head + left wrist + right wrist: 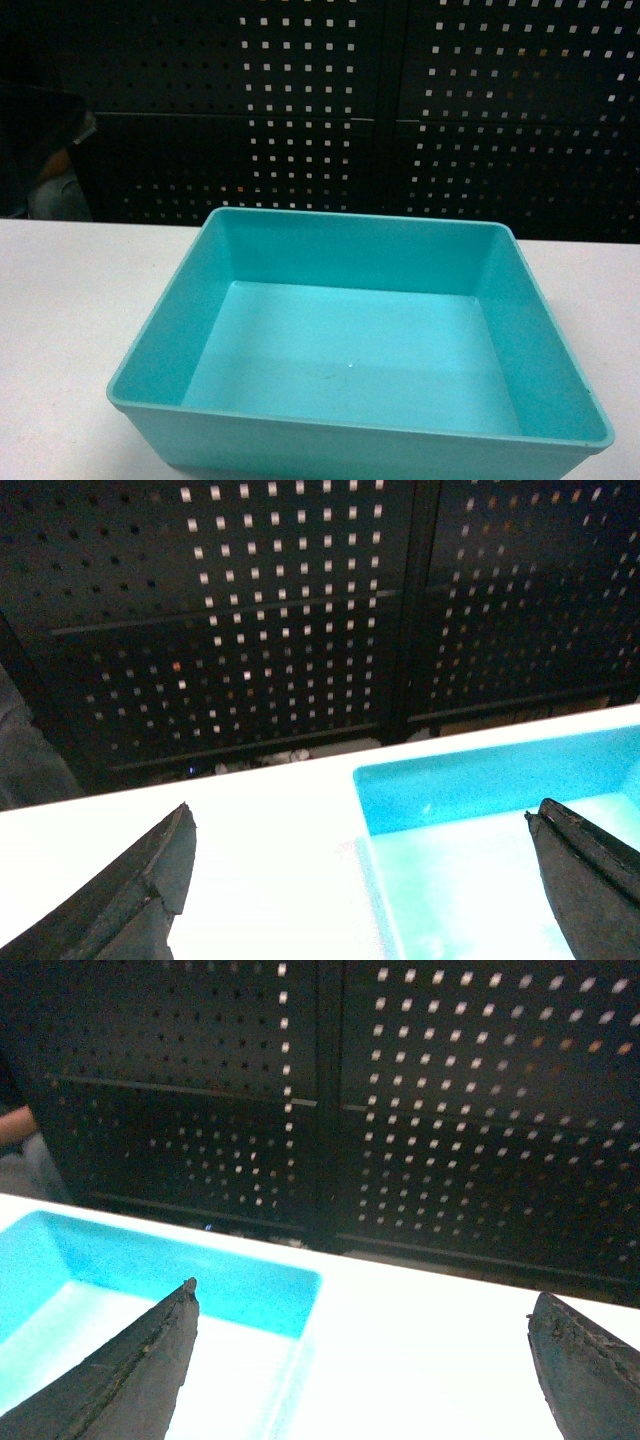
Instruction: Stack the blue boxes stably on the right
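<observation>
Sitting on the white worktop [60,300], the tub [360,350] is filling the lower middle of the head view, reaching from 9 o'clock round through 6 to 3 o'clock. It is standing upright, open side up, with nothing showing inside it. Its near rim is running along the bottom of that view; its far rim is lying close to the worktop's back edge. Behind, at 12 o'clock, a dark perforated panel [420,110] is standing.

Neither arm is showing in the head view. In the left wrist view, the left hand [365,880] is hanging released, its two dark fingers [130,900] spread wide at 7 and 5 o'clock, with the tub's far left corner lying between them, nearer the right finger. In the right wrist view, the right hand [365,1360] is likewise released, fingers [130,1375] wide apart, with the tub's far right corner lying between them, nearer the left finger, and bare worktop under the rest. Neither hand is touching the tub.
</observation>
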### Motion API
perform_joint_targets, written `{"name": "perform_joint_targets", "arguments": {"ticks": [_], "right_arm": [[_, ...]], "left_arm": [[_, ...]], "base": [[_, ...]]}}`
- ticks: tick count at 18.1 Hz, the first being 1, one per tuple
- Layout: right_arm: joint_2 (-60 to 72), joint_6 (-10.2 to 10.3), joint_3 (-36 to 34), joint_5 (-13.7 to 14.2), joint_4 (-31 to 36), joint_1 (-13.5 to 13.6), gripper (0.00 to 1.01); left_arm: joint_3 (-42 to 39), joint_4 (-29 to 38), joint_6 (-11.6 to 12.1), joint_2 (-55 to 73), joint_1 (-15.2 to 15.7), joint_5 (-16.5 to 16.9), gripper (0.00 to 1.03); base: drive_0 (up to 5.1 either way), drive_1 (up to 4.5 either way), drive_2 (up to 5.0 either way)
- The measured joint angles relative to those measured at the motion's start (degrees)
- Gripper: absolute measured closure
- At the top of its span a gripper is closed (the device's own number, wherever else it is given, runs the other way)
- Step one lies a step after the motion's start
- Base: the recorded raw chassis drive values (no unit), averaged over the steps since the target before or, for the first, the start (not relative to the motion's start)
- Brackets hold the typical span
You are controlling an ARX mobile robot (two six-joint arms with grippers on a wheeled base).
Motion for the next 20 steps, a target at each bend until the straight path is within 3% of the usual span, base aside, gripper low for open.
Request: {"name": "perform_joint_targets", "arguments": {"ticks": [5,8,12,20], "right_arm": [[13.46,-4.15,12.66,-0.42,-10.43,4.68,0.03],[22.1,-7.65,16.74,2.86,-14.99,7.19,0.03],[26.73,-9.86,17.18,4.9,-14.38,8.57,0.03],[32.46,-11.5,15.21,7.67,-10.73,10.27,0.03]], "left_arm": [[15.08,-11.72,0.68,14.36,-2.25,-1.22,0.05],[19.52,-16.7,1.95,22.23,-3.96,-5.09,0.05],[19.74,-17.57,1.9,26.29,-5.46,-7.96,0.05],[16.55,-11.23,1.86,32.72,-6.71,-12.04,0.05]], "base": [[0.0,0.0,0.0],[0.0,0.0,0.0],[0.0,0.0,0.0],[0.0,0.0,0.0]]}}
